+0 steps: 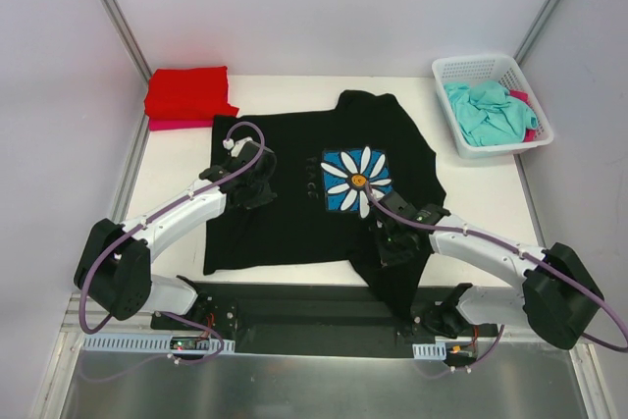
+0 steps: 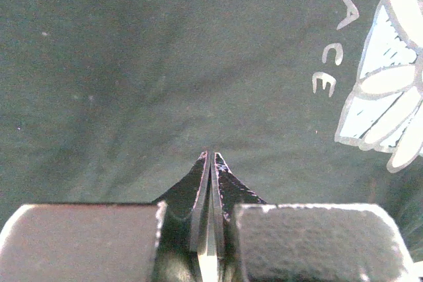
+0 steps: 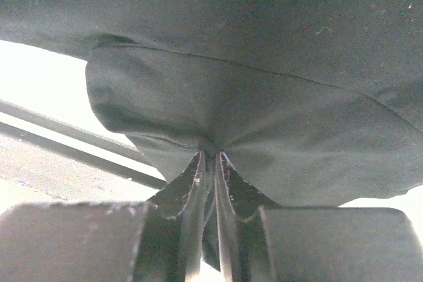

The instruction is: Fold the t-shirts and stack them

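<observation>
At table [image 1: 172, 193] edge, R fingers [image 3: 193, 179] pinch black tee [image 1: 294, 174].

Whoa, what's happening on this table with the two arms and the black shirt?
Two robot arms are folding t-shirts. A black daisy t-shirt lies spread on the table. The right gripper is pinched shut on a bunch of cloth at the shirt's near right corner. The left gripper is closed over the shirt's left side, with no cloth bunched in it. A folded red t-shirt sits on a pink t-shirt in the far left corner. A crumpled teal t-shirt waits in the white mesh basket.
</observation>
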`<action>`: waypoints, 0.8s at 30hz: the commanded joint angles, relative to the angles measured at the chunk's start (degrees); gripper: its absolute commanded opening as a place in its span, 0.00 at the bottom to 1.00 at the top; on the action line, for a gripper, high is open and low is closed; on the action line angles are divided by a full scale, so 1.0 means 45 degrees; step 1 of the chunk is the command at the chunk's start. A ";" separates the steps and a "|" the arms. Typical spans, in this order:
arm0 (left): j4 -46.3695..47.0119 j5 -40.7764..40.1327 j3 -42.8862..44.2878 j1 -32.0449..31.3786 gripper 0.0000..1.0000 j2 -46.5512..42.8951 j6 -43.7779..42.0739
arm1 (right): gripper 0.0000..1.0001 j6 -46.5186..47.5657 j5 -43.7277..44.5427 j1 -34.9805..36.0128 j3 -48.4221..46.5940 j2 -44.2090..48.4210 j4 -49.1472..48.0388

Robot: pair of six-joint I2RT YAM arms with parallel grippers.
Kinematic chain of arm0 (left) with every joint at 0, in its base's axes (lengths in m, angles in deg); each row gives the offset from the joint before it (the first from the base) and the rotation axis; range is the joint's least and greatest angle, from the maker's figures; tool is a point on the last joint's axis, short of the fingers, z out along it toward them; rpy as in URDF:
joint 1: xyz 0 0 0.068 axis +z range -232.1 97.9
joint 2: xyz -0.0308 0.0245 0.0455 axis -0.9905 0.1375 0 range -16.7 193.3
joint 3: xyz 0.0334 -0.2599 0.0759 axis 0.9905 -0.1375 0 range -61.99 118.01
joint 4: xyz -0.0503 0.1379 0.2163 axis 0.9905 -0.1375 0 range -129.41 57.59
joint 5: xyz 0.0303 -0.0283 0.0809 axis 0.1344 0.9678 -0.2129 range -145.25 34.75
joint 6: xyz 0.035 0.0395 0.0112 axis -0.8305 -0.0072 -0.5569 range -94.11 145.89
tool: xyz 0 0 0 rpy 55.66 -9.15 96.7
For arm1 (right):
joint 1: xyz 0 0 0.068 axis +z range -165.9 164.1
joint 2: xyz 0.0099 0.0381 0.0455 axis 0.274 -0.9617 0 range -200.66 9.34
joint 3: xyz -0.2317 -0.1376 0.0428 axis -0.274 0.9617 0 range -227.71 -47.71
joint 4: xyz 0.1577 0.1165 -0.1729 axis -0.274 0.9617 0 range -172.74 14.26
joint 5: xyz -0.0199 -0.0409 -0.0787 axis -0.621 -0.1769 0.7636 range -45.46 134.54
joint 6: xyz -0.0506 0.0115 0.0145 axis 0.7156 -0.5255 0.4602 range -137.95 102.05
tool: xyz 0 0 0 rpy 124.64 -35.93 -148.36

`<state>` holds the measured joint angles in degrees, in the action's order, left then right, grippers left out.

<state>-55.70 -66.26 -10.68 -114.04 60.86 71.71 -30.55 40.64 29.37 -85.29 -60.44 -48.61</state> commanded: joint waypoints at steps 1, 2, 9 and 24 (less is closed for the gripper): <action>-0.0235 -0.0113 0.0512 -0.0128 0.00 -0.0009 0.0012 | 0.15 -0.0032 -0.0285 0.0153 -0.0066 -0.0158 0.0267; -0.0235 -0.0132 0.0473 -0.0128 0.00 -0.0028 0.0012 | 0.17 -0.0051 -0.0285 0.0134 -0.0066 -0.0177 0.0229; -0.0235 -0.0133 0.0492 -0.0128 0.00 0.0010 -0.0007 | 0.19 -0.0051 -0.0305 0.0212 -0.0086 -0.0275 0.0189; -0.0254 -0.0133 0.0512 -0.0128 0.00 -0.0009 -0.0046 | 0.22 0.0202 0.0260 0.0212 -0.0358 -0.0393 0.0442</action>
<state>-55.70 -66.26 -10.59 -114.04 60.88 71.71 -30.38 39.79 30.01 -85.29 -62.52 -48.59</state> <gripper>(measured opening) 0.002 0.195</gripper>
